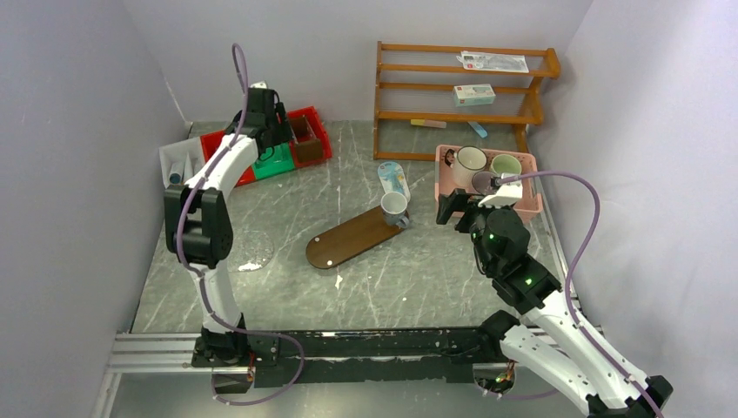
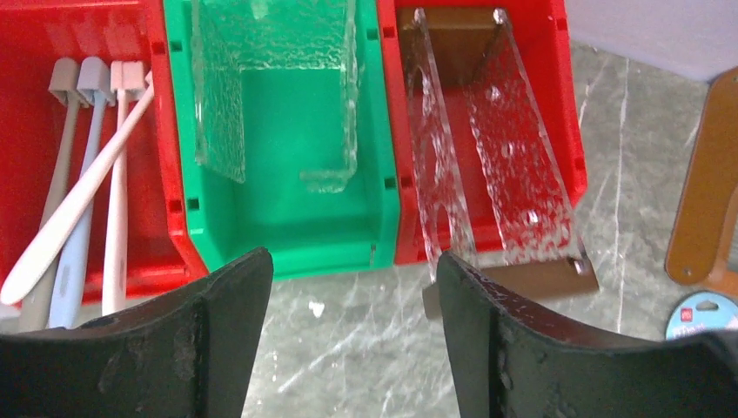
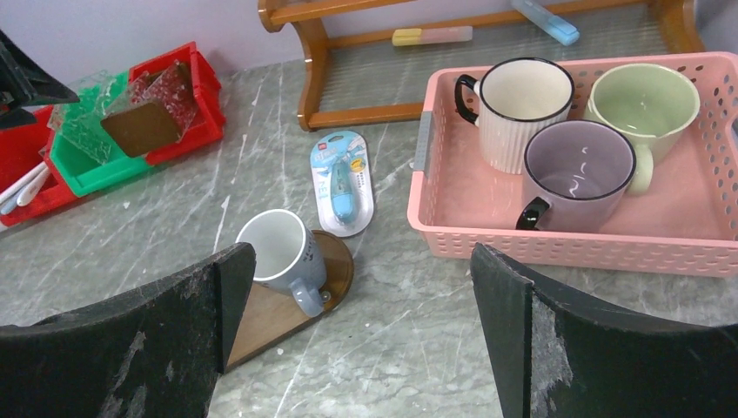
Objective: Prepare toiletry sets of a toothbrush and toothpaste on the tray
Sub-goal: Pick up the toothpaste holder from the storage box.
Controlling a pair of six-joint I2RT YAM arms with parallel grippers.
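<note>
Tray (image 1: 348,239) lies slantwise on the worktop (image 1: 261,209), a pale mug (image 1: 394,205) standing on its far end. Toothbrushes (image 2: 78,174) lie in the red bin (image 2: 26,104) beside my left gripper (image 2: 352,261), jaws apart, holding nothing. My right gripper (image 3: 361,252) gapes empty near the pink basket (image 3: 557,248).

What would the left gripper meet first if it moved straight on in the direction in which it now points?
Most likely the near wall of the green plastic bin, which lies straight ahead between the fingers of the left gripper; depth is unclear, so it might touch the grey marbled table first.
</note>
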